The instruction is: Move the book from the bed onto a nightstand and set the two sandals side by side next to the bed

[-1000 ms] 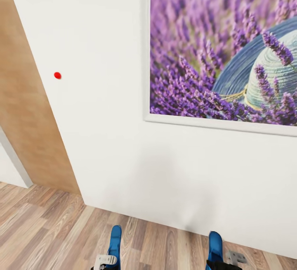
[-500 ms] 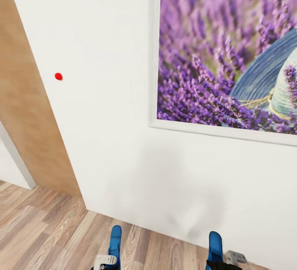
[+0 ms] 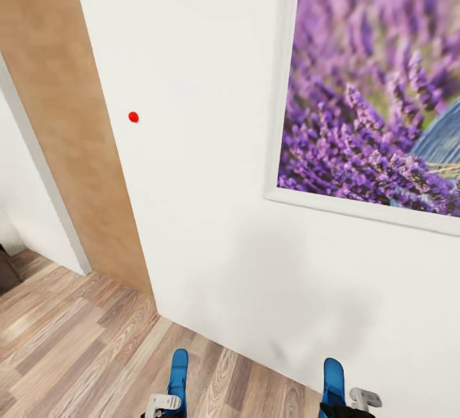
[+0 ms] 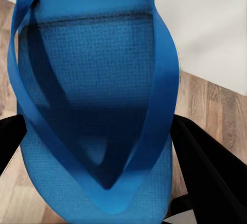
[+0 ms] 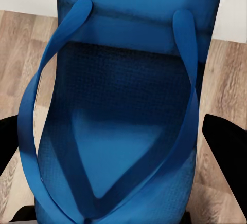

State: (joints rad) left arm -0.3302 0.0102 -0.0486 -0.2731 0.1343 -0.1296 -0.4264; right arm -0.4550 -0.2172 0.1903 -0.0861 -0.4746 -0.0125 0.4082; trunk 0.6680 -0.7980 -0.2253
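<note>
Since a second ago our head view has swung left: the lavender picture (image 3: 377, 98) slid right and more of the brown door (image 3: 70, 124) shows, with a red dot (image 3: 133, 116) on the white wall (image 3: 204, 149). Near us, each of the two sandals (image 3: 178, 373) pokes up over the wood floor (image 3: 76, 335).

Our left wrist view shows the left gripper (image 4: 98, 147) clamped on a blue sandal (image 4: 92, 80) (dark fingers at both edges).

Our right wrist view shows the right gripper (image 5: 118, 147) likewise closed on the other sandal (image 5: 128, 106).
</note>
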